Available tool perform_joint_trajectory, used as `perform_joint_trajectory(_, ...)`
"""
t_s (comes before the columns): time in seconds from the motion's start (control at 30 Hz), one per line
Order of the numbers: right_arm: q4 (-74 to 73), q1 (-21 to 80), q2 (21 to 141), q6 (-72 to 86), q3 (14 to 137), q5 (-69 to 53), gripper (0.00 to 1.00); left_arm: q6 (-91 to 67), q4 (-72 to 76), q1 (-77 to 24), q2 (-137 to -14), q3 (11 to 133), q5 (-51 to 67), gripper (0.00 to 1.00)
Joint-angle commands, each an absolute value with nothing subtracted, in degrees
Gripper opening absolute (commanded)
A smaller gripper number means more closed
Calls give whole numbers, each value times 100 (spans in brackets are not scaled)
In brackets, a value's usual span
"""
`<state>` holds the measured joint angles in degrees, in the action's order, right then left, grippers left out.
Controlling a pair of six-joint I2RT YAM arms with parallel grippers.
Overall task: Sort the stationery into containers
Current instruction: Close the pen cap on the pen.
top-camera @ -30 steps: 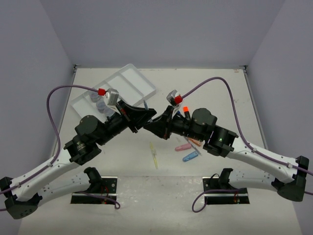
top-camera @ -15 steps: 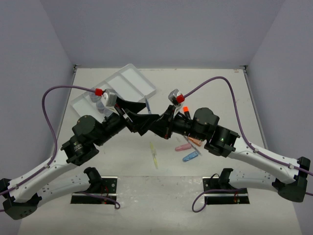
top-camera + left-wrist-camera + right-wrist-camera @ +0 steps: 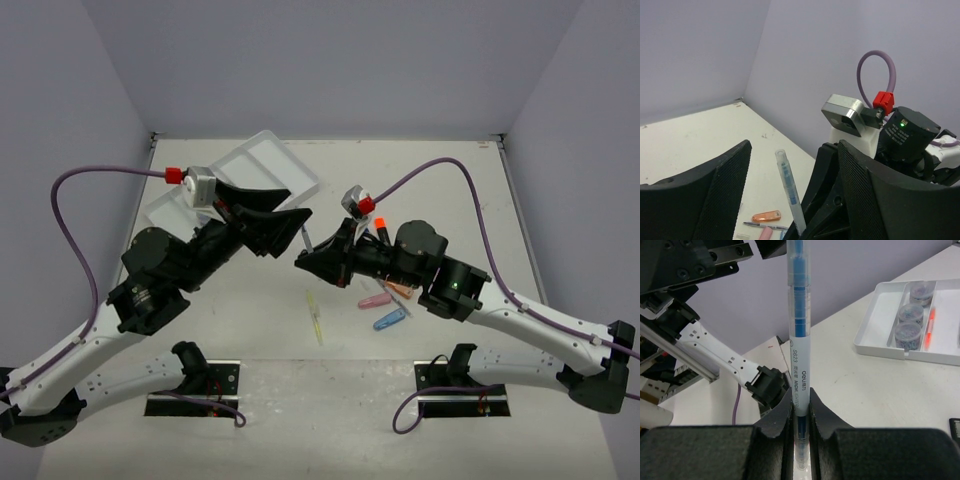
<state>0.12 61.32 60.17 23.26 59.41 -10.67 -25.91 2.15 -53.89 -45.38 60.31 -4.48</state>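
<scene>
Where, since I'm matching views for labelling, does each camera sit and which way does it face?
Top external: above and behind the bases, looking down on the table, white tray, left gripper and right gripper.
Left wrist: on the left arm, facing the right gripper; its own open fingers frame the view.
Right wrist: looks along the right gripper, shut on a blue highlighter, toward the tray and left arm.
Shared: both wrist views show that highlighter.

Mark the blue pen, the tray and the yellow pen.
blue pen [image 3: 799,340], right wrist view, middle of the barrel.
tray [image 3: 882,315], right wrist view, floor of a bare compartment.
yellow pen [image 3: 315,318], top view, middle of the shaft.
</scene>
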Motion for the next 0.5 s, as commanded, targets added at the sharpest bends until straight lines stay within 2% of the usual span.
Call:
perform_joint_trajectory(0.0,129,6131,5788,2150,5790,-1289,0,-2371,191,-5379,-4676,6219,-692,64)
perform_joint_trajectory(0.1,54,6135,5783,2075,5817,-1310,0,-2382,159,-5388,-4807,6344,-686,38)
perform_joint_trajectory(0.13,43,6135,5768,2064,5798,-1294,0,-2402,148,-5383,-4858,6355,-691,33)
perform_joint_trajectory(0.47,39,6126,5702,2118,5837,-1233,0,-2842,650,-5381,-4885,5787,-90,0)
